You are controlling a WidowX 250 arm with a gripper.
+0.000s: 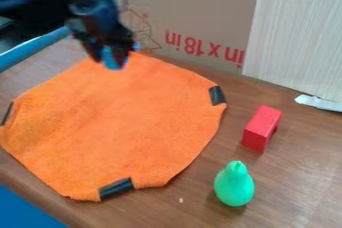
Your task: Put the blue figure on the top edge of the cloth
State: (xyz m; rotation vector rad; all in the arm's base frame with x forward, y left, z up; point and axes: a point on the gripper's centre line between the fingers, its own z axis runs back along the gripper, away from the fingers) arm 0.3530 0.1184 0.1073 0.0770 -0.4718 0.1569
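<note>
Blue figure (113,62) in the pincer (111,55)

You see the black arm (93,2) slanting down from beyond the orange cloth (120,122). At its lower end, your gripper (112,60) points downward above the cloth's far edge, its two fingers closed about the blue figure (113,63).

Brown wood-grain tbl. (297,167) fronts a cardboard panel (194,7) w/ inverted red print; pale bd. (294,37) upright at R., blue bar (33,48) at L.
</note>
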